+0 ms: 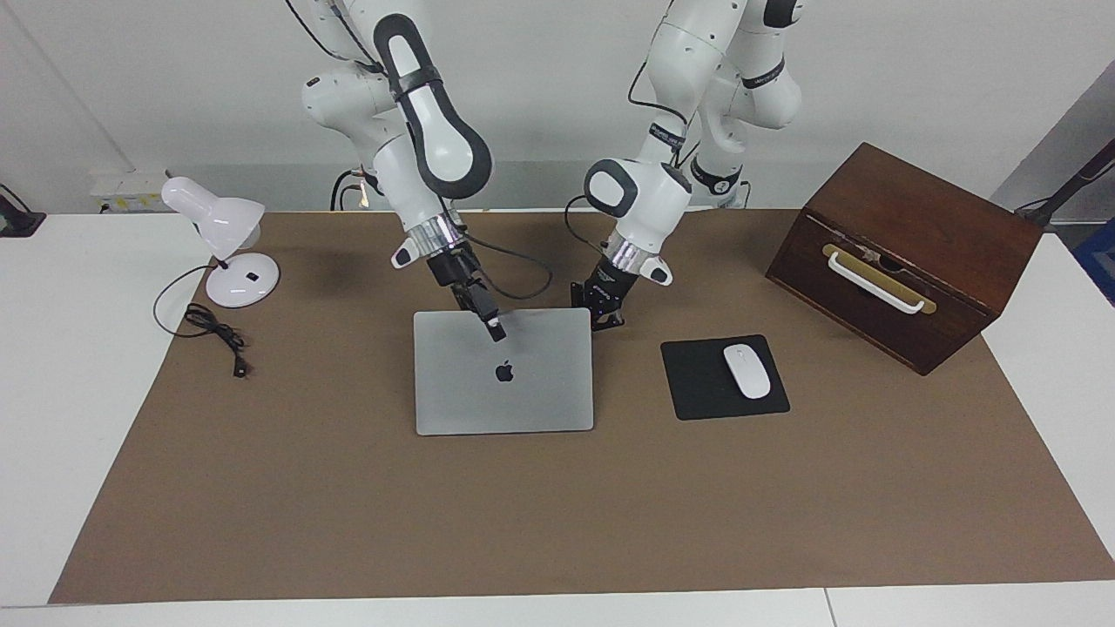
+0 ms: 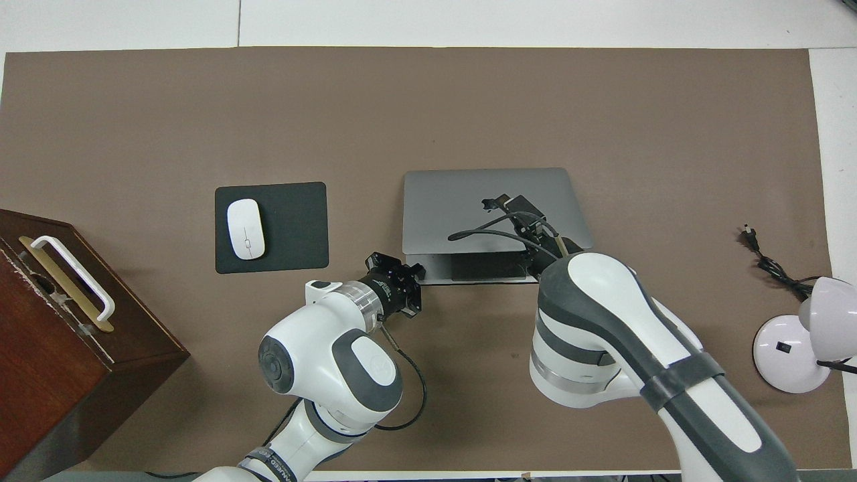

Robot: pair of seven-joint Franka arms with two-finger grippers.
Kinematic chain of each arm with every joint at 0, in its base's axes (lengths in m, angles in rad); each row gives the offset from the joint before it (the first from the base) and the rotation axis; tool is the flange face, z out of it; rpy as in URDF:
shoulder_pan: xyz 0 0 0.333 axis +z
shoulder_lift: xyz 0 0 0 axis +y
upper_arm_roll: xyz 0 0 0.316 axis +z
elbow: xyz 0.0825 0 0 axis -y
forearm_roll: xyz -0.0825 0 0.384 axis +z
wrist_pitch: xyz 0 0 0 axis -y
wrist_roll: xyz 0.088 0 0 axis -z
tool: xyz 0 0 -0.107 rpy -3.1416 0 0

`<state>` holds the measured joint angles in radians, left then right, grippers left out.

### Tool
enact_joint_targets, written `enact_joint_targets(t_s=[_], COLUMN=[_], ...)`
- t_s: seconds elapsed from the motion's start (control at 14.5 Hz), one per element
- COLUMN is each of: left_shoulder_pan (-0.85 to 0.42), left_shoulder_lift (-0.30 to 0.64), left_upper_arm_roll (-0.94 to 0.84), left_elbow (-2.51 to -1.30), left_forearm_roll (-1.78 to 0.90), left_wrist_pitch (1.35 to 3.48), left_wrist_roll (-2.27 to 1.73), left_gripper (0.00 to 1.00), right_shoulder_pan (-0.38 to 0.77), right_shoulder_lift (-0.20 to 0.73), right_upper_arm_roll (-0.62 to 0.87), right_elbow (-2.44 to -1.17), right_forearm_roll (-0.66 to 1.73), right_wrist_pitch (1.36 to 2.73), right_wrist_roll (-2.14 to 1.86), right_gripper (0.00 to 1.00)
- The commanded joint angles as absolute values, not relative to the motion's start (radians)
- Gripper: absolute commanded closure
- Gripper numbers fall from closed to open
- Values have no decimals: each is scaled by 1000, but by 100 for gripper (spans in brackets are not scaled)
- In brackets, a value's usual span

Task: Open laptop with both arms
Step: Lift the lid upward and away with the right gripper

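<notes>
The silver-grey laptop point(image 1: 523, 392) point(image 2: 455, 207) lies mid-table with its lid tilted up a little at the edge nearer the robots. Under that raised edge a strip of the keyboard deck with the trackpad point(image 2: 485, 268) shows. My right gripper point(image 1: 493, 329) point(image 2: 501, 201) reaches over the raised edge, its tip on the lid by the Apple logo. It is wide open and does not grip the lid. My left gripper point(image 1: 603, 318) point(image 2: 412, 274) is shut and sits low beside the laptop's corner nearer the robots, toward the left arm's end of the table.
A black mouse pad point(image 1: 710, 383) with a white mouse point(image 1: 746, 371) lies beside the laptop toward the left arm's end. A wooden box point(image 1: 906, 252) stands past it. A white desk lamp point(image 1: 228, 252) and its cable point(image 1: 213, 335) are at the right arm's end.
</notes>
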<state>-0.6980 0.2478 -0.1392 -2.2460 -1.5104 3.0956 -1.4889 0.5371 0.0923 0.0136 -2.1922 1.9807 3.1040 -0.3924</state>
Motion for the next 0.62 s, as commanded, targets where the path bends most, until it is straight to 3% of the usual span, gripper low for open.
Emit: enact_joint_targets(t_s=[0.0, 0.55], left_shoulder_pan=[-721, -721], left_shoulder_lift=[284, 285], left_upper_arm_roll=[-132, -132], left_elbow=[-2223, -2221], left_forearm_roll=[-1532, -1532], left_wrist_pitch=[3112, 3112], left_wrist_roll=[-1491, -1490], left_gripper=[100, 100], right_shoulder_pan=[486, 450], right_shoulder_lift=[97, 106], right_upper_arm_roll=[12, 12], right_elbow=[-2135, -2043], right_forearm_roll=[1993, 1988], right_wrist_pitch=[3062, 3027], right_wrist_roll=[-456, -459], right_gripper=[0, 0])
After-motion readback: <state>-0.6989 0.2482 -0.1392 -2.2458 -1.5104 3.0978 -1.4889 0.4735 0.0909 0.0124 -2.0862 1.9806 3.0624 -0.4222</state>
